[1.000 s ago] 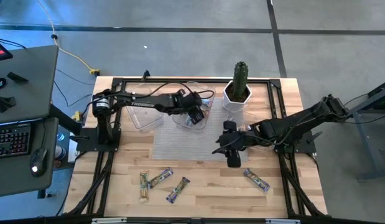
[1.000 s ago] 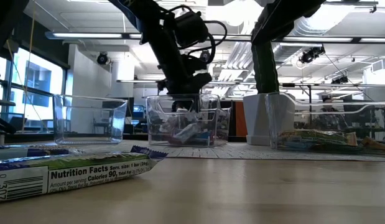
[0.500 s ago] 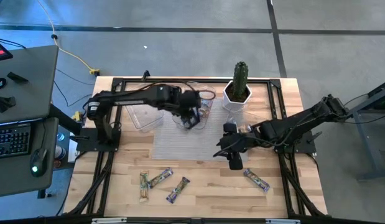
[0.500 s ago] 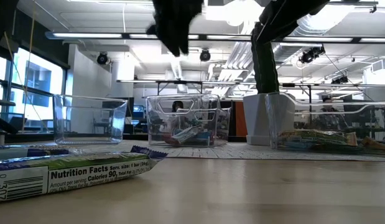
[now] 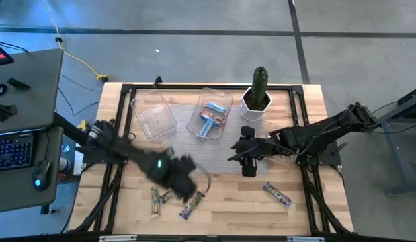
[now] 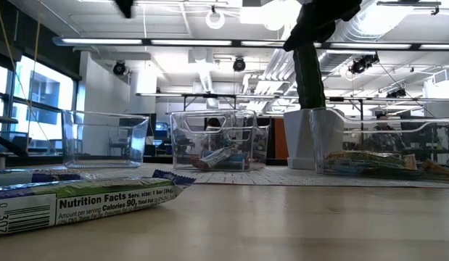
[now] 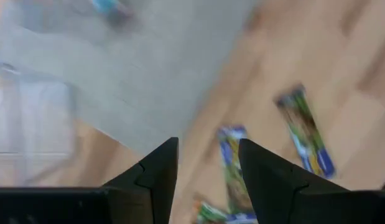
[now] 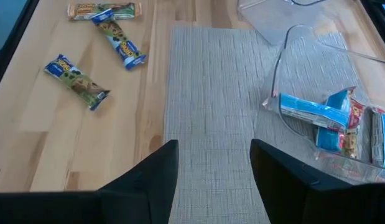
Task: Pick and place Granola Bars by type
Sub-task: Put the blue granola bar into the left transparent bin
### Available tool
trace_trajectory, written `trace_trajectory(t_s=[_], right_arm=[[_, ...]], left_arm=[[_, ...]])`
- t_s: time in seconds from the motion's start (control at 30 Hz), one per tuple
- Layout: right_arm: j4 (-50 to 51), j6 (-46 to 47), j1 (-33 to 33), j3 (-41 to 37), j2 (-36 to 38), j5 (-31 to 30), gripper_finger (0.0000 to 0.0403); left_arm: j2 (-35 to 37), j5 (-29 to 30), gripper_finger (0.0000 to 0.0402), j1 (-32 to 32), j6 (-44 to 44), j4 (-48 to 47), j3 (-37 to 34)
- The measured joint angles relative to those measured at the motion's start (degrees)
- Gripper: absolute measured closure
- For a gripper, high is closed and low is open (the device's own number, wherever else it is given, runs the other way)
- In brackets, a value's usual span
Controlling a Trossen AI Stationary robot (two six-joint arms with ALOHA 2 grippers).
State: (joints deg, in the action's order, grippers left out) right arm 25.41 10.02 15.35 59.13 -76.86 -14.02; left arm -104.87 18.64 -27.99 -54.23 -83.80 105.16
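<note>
Several wrapped granola bars lie flat on the table near its front edge: a green-tan bar [image 5: 155, 200], a purple one [image 5: 192, 205] and another purple one at the right [image 5: 277, 195]. Light blue bars [image 5: 211, 117] lie in the middle clear tray [image 5: 199, 107]. My left gripper [image 5: 184, 183] is open and empty, above the near-left bars; its wrist view shows a purple bar [image 7: 232, 174] and a green one [image 7: 304, 130] below it. My right gripper [image 5: 244, 160] is open and empty over the grey mat [image 5: 194, 154].
An empty clear tray [image 5: 154, 114] stands at the far left. A cactus in a white pot [image 5: 259, 94] stands at the far right. In the low view another clear tray [image 6: 384, 148] with bars shows to the right of the pot. A desk with a keyboard stands left of the table.
My left gripper has risen out of the middle tray and swung fast toward the table's near edge, to above the loose bars at the near left. The light blue bars stay in the tray.
</note>
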Motion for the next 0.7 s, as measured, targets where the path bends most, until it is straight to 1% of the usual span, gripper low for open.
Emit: trace_trajectory(t_s=[0.1, 0.27, 0.37, 0.5, 0.6, 0.7], right_arm=[[0.0, 0.0, -0.4, 0.0, 0.0, 0.1, 0.0219], [0.0, 0.0, -0.4, 0.0, 0.0, 0.7, 0.0219], [0.0, 0.0, -0.4, 0.0, 0.0, 0.7, 0.0219], [0.0, 0.0, -0.4, 0.0, 0.0, 0.5, 0.0219], [0.0, 0.0, -0.4, 0.0, 0.0, 0.6, 0.0219], [0.0, 0.3, -0.4, 0.0, 0.0, 0.7, 0.0219]], left_arm=[[-0.5, 0.2, 0.0238, -5.1, -6.5, 2.8, -5.4], [-0.3, -0.1, 0.0238, -10.1, -17.7, 10.6, -15.5], [-0.2, -2.6, 0.0238, -11.5, -18.0, 20.9, -21.7], [-0.3, -2.6, 0.0238, -11.8, -16.8, 29.6, -29.2], [-0.3, -2.6, 0.0238, -11.7, -16.7, 29.9, -33.1], [-0.3, -2.8, 0.0238, -11.3, -16.8, 30.6, -34.9]])
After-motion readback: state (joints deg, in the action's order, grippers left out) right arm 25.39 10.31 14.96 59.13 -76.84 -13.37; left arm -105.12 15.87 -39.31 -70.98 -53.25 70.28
